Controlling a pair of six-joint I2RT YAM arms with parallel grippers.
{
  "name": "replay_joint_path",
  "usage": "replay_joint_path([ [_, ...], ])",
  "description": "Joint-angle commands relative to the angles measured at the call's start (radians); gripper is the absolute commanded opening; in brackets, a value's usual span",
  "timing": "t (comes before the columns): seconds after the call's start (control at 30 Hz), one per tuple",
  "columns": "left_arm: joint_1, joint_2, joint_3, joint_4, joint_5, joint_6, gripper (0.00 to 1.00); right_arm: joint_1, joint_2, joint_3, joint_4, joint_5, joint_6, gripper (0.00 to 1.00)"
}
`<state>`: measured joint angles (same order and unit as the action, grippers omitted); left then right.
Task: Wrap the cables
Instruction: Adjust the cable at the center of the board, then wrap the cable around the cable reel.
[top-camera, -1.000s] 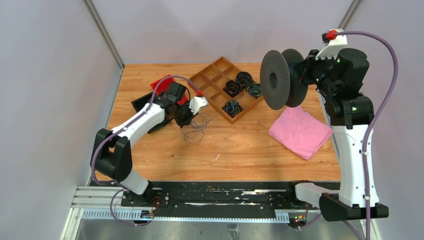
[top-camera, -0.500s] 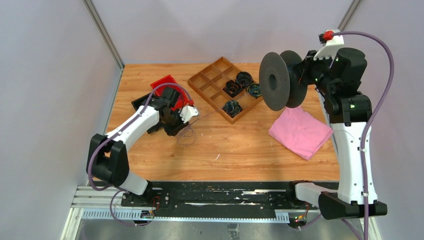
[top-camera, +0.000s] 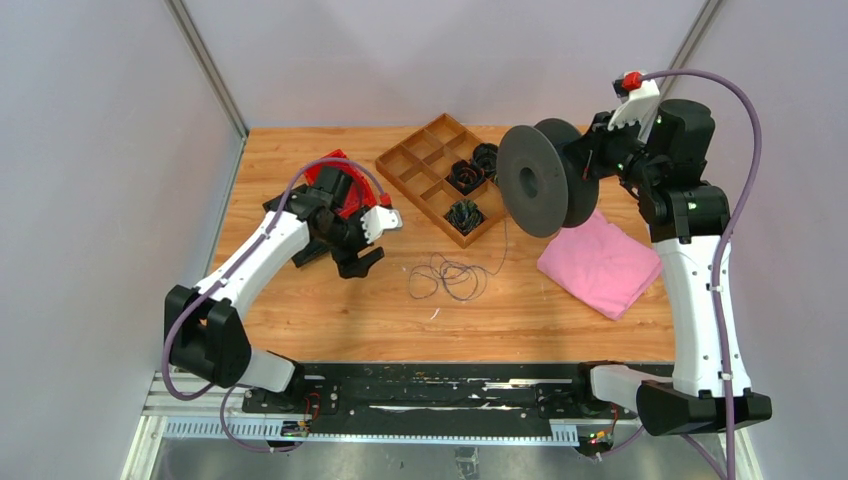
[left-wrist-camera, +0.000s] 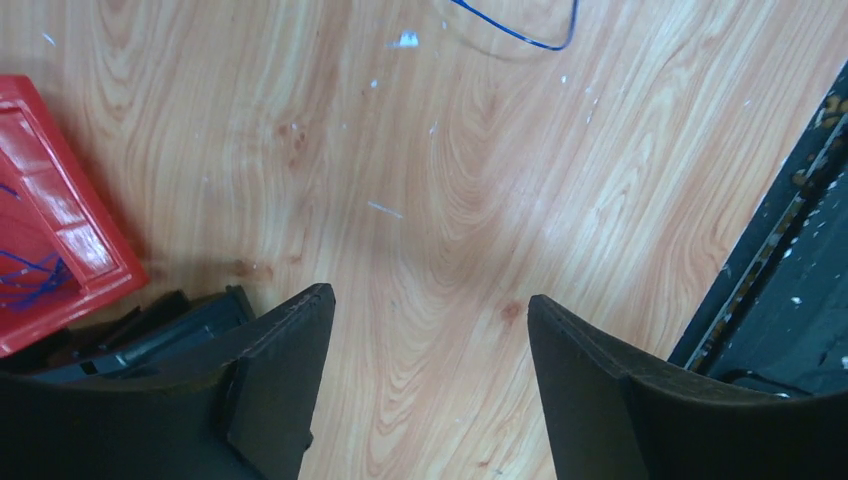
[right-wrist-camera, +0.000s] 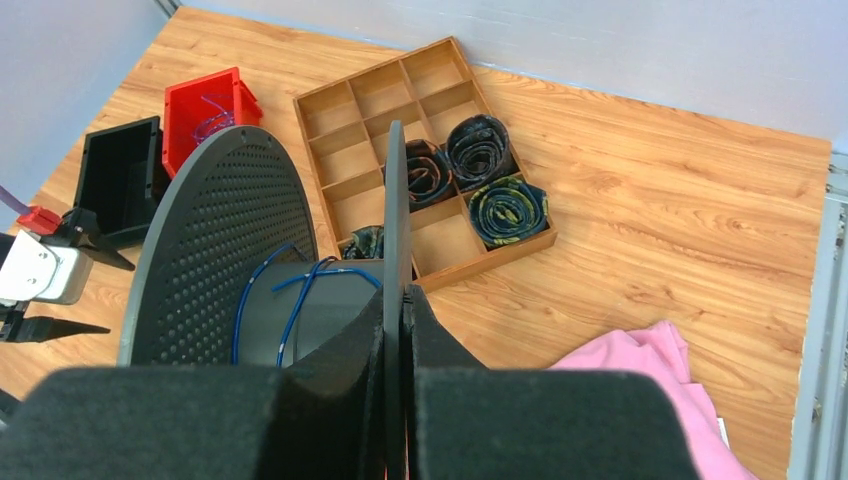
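A loose tangle of thin dark cable (top-camera: 450, 276) lies on the wooden table, with one strand rising toward the dark grey spool (top-camera: 533, 180). In the right wrist view a few blue turns of cable (right-wrist-camera: 285, 300) cross the spool's hub. My right gripper (top-camera: 583, 170) is shut on the spool's thin flange (right-wrist-camera: 397, 250) and holds the spool in the air. My left gripper (top-camera: 372, 243) stands open left of the tangle, with nothing between its fingers (left-wrist-camera: 285, 375). Only a loop of the cable (left-wrist-camera: 520, 38) shows at the top of the left wrist view.
A wooden divider tray (top-camera: 400, 160) at the back holds several coiled cables (top-camera: 465, 177). A red bin (top-camera: 325, 168) and a black bin (right-wrist-camera: 120, 175) sit behind the left arm. A pink cloth (top-camera: 600, 262) lies under the spool. The black rail (left-wrist-camera: 790, 260) runs along the near edge.
My left gripper opened and let go of the cable. The cable slid right and lies loose. The right arm swung the spool leftward.
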<state>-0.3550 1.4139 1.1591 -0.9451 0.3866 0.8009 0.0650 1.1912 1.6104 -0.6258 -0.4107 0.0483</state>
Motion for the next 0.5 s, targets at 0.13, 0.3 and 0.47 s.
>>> replay_joint_path([
  [0.13,-0.025,-0.028,0.045,0.327,0.335,-0.274,0.81,0.015,0.006,0.036,0.072,-0.098,0.041,0.01],
  [0.3,-0.127,0.000,-0.070,0.903,0.352,-0.679,0.84,0.025,0.038,0.071,0.077,-0.133,0.094,0.01],
  [0.47,-0.248,0.128,-0.063,1.088,0.310,-0.788,0.87,0.029,0.055,0.096,0.089,-0.135,0.133,0.01],
])
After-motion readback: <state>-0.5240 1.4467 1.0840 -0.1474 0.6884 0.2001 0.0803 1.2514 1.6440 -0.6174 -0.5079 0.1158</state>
